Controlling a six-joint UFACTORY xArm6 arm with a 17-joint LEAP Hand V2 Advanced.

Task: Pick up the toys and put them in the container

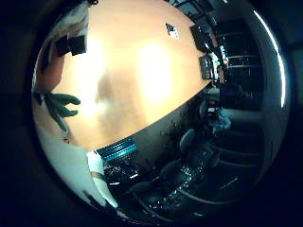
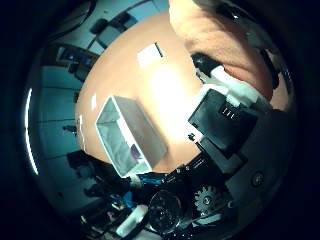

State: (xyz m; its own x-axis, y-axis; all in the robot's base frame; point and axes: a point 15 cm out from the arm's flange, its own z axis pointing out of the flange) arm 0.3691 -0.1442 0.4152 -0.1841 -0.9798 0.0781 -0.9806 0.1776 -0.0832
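Okay, the right hand (image 2: 225, 117), white and black parts, sits high above a light brown wooden tabletop (image 1: 142, 71). A fuzzy orange plush toy (image 2: 220, 35) fills a big share of the thumb side view at its edge, so it is close against the palm. A black-tipped white finger (image 2: 212, 70) lies right against it. In the little finger side view the same orange shows at the rim of the frame, with the toy's green leafy plush end (image 1: 61, 106) sticking out over the table and more finger parts just beside it. The fingers look closed round the orange plush toy, and it hangs clear of the table.

A white rectangular open-top container (image 2: 150, 130) stands on the tabletop near the table's edge, well apart from the hand. A small purple item (image 2: 135, 150) lies inside it against one end wall; what it is I cannot tell. A white flat card (image 2: 149, 54) lies on the table beyond the container. Dark office chairs (image 1: 187, 139) stand past the table edge.
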